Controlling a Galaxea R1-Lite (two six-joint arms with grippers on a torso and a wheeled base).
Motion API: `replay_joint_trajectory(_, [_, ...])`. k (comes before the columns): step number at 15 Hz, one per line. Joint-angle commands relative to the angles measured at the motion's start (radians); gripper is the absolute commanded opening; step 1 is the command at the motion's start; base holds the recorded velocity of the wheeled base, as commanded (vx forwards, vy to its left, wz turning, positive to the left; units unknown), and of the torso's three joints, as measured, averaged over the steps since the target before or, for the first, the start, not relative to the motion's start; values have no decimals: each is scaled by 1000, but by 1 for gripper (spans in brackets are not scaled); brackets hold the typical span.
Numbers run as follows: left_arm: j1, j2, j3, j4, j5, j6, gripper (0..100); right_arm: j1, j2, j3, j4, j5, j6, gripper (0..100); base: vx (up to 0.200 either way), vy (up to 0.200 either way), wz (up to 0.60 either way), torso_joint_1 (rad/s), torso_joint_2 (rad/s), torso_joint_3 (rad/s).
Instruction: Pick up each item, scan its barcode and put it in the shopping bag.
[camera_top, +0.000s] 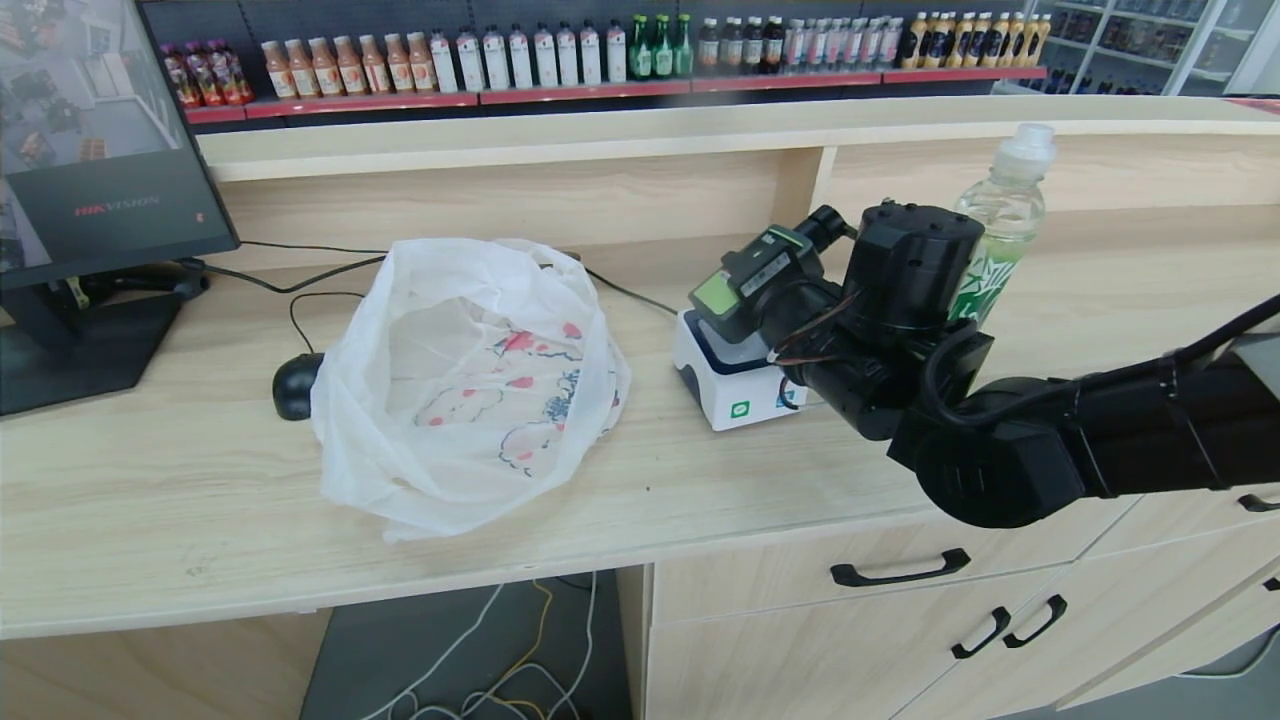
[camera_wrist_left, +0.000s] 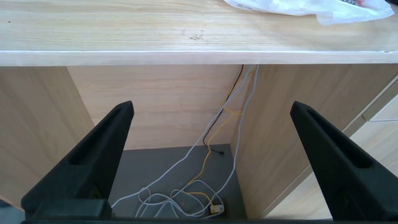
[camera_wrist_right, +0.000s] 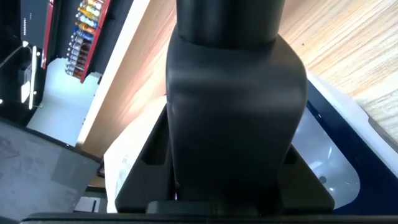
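Pale wooden worktop (camera_top: 150, 500) is occupied by a crumpled white plastic shopping bag (camera_top: 465, 380) and a white box-shaped scanner (camera_top: 730, 385). Just above the scanner, a black green-labelled container (camera_top: 757, 278) is clamped in the right jaws. Left jaws are spread wide, empty.

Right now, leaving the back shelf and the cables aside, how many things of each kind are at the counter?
Shopping bag: 1
Scanner: 1
Computer mouse: 1
Monitor: 1
Clear bottle: 1
Dark item held over the scanner: 1
Total: 6
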Motion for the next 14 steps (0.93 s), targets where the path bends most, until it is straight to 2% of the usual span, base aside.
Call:
replay_joint_trajectory(1, [0,1,0,0,0,0,100,0,3,0,-1,0,0,0,0,0,0,0,0,0])
replay_joint_trajectory(14, [0,0,0,0,0,0,100,1,-7,11,-1,-2,-2,0,0,0,0,0,0,0])
